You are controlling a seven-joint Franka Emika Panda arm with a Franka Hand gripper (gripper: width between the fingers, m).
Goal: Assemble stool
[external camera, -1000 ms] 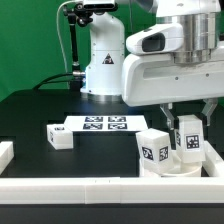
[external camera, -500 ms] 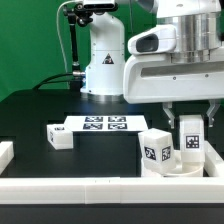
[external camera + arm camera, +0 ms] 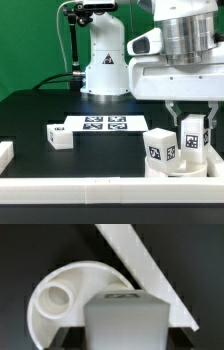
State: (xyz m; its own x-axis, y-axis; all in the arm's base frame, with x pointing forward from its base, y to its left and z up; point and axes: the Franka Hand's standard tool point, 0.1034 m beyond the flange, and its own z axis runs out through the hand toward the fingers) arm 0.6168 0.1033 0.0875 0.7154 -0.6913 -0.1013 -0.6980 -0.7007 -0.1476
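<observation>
The round white seat (image 3: 180,166) lies flat at the exterior view's right, against the front rail. One tagged white leg (image 3: 160,146) stands upright on it. My gripper (image 3: 192,132) is shut on a second tagged leg (image 3: 192,143) and holds it upright over the seat beside the first leg. In the wrist view the held leg (image 3: 125,319) fills the space between my fingers, with the seat (image 3: 80,286) and its round hole (image 3: 55,297) under it. A third leg (image 3: 59,135) lies loose at the exterior view's left.
The marker board (image 3: 98,124) lies in the middle of the black table. A long white rail (image 3: 100,187) runs along the front edge and another on the right side shows in the wrist view (image 3: 140,258) past the seat. A white block (image 3: 4,152) sits at the left front corner.
The seat, the standing leg and my gripper with its held leg have shifted a little toward the exterior view's right. The loose leg has not moved.
</observation>
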